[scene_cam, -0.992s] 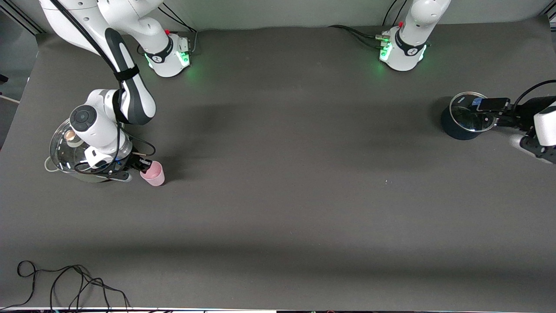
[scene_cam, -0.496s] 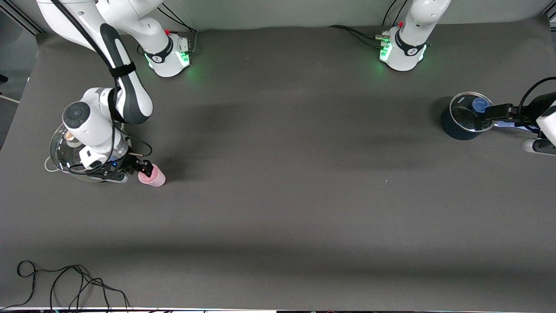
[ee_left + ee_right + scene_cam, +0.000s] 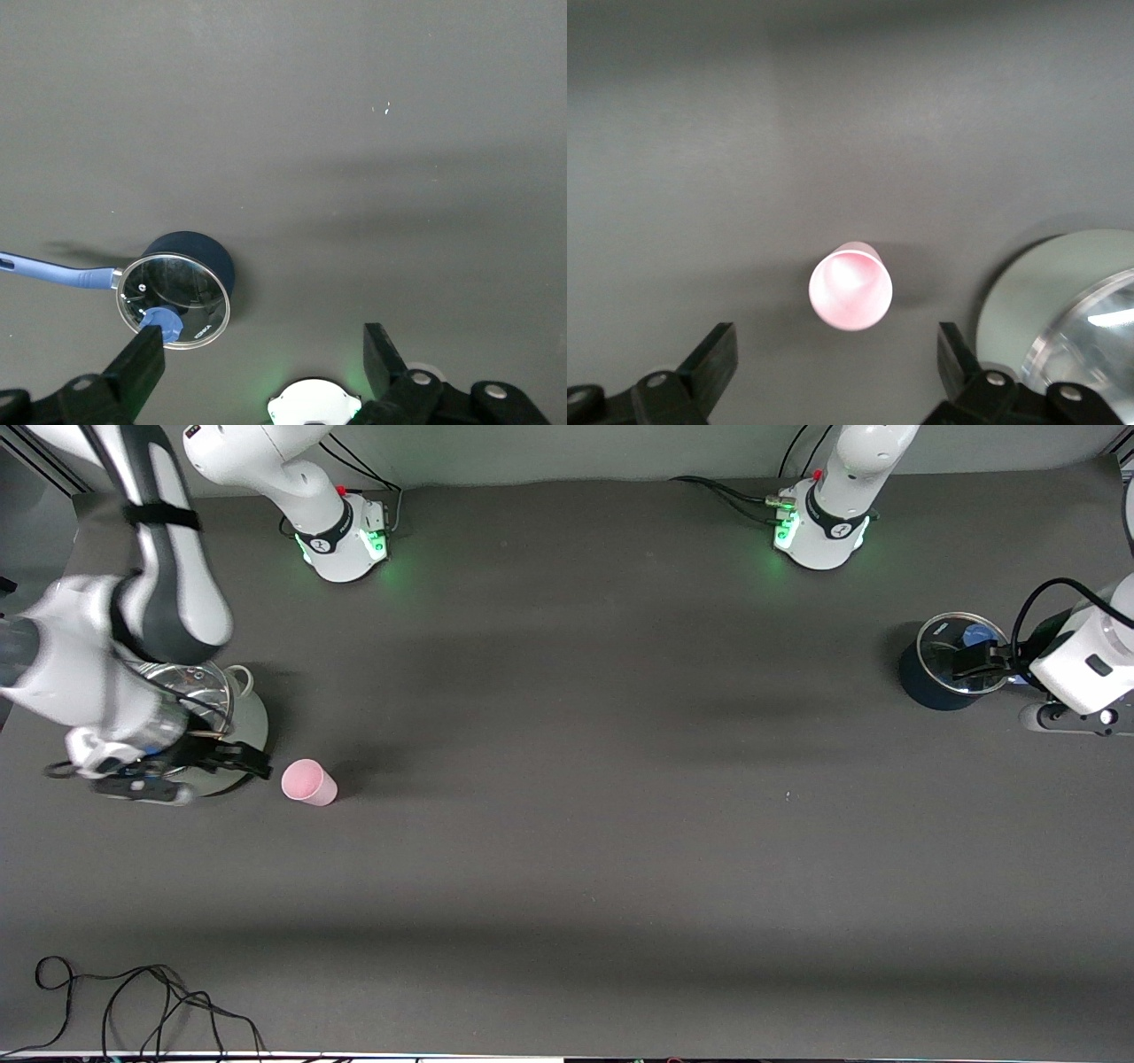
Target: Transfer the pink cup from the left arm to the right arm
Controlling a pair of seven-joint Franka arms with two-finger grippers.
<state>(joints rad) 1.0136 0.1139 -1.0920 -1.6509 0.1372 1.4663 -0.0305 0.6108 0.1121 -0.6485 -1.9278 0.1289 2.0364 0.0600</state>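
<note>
The pink cup (image 3: 308, 782) stands upright on the dark table, held by neither gripper, beside a silver pot with a glass lid (image 3: 239, 717). My right gripper (image 3: 251, 763) is open and empty, up over the pot's edge, a short way off the cup toward the right arm's end. In the right wrist view the cup (image 3: 850, 289) shows mouth-up, ahead of the open fingers (image 3: 713, 359). My left gripper (image 3: 964, 664) is open and empty over a dark blue pot with a glass lid (image 3: 939, 677) at the left arm's end.
The blue pot (image 3: 177, 292) has a long blue handle (image 3: 53, 270). The silver pot (image 3: 1072, 310) fills a corner of the right wrist view. A black cable (image 3: 133, 1001) lies at the table's front edge. The arm bases (image 3: 341, 536) stand along the back.
My right gripper has let go of the pink cup and pulled up and away toward the right arm's end. The cup stays standing. The left gripper has shifted slightly over the blue pot.
</note>
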